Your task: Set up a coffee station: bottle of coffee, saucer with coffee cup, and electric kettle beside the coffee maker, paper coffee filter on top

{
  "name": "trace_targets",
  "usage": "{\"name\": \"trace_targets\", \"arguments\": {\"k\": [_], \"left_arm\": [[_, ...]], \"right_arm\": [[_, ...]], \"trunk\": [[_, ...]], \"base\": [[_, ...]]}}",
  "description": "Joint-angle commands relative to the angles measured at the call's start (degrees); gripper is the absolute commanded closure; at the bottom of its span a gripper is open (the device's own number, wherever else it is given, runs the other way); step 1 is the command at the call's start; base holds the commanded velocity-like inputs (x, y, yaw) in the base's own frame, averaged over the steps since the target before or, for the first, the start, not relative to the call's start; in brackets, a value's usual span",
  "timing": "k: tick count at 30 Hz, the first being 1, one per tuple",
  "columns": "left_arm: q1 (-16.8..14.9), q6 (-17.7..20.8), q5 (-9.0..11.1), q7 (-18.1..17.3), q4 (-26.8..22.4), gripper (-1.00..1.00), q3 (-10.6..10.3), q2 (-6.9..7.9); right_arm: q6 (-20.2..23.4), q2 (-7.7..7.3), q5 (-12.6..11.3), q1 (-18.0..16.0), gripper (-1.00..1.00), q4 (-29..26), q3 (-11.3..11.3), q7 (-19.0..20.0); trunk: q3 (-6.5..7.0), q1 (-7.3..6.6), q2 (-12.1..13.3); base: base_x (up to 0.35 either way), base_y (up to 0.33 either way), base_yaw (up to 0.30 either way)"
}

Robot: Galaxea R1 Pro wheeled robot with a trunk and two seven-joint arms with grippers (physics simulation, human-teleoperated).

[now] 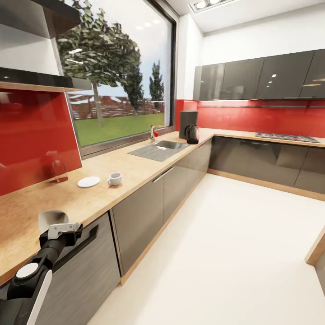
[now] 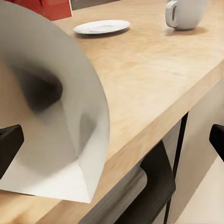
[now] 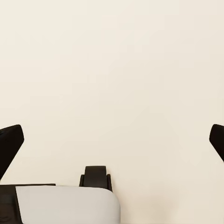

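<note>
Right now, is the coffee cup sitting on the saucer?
No, the coffee cup stands directly on the wooden countertop beside the saucer, with a gap between them.

**Where your three cameras look**

Your head camera looks down along the countertop [image 1: 135,164] from high up, toward the far corner. Your left wrist camera sits low and close at the countertop's front edge. Both show the saucer [image 1: 88,181] and coffee cup [image 1: 114,179]. Your right wrist camera faces the pale floor [image 3: 112,70].
</note>
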Motion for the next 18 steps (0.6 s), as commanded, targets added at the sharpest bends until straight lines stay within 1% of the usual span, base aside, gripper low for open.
{"name": "trace_targets", "arguments": {"k": [1, 8, 13, 18], "left_arm": [[0.0, 0.3, 0.0, -0.1, -0.1, -1.00, 0.0, 0.00], [0.0, 0.3, 0.0, -0.1, 0.0, -1.00, 0.3, 0.00], [0.0, 0.3, 0.0, -0.1, 0.0, -1.00, 0.5, 0.00], [0.0, 0.3, 0.0, -0.1, 0.0, -1.00, 0.6, 0.00]], "right_arm": [[-0.1, -0.01, 0.1, 0.0, -1.00, 0.1, 0.0, 0.0], [-0.1, -0.01, 0.1, 0.0, -1.00, 0.0, 0.0, 0.0], [-0.1, -0.01, 0.1, 0.0, -1.00, 0.0, 0.0, 0.0], [-0.1, -0.01, 0.1, 0.0, -1.00, 0.0, 0.0, 0.0]], "trunk": [[-0.06, 0.01, 0.0], [-0.06, 0.01, 0.0], [-0.06, 0.01, 0.0], [-0.06, 0.01, 0.0]], "base": [[0.076, -0.062, 0.000], [0.058, -0.057, 0.000], [0.012, -0.008, 0.000], [0.106, 0.039, 0.000]]}}
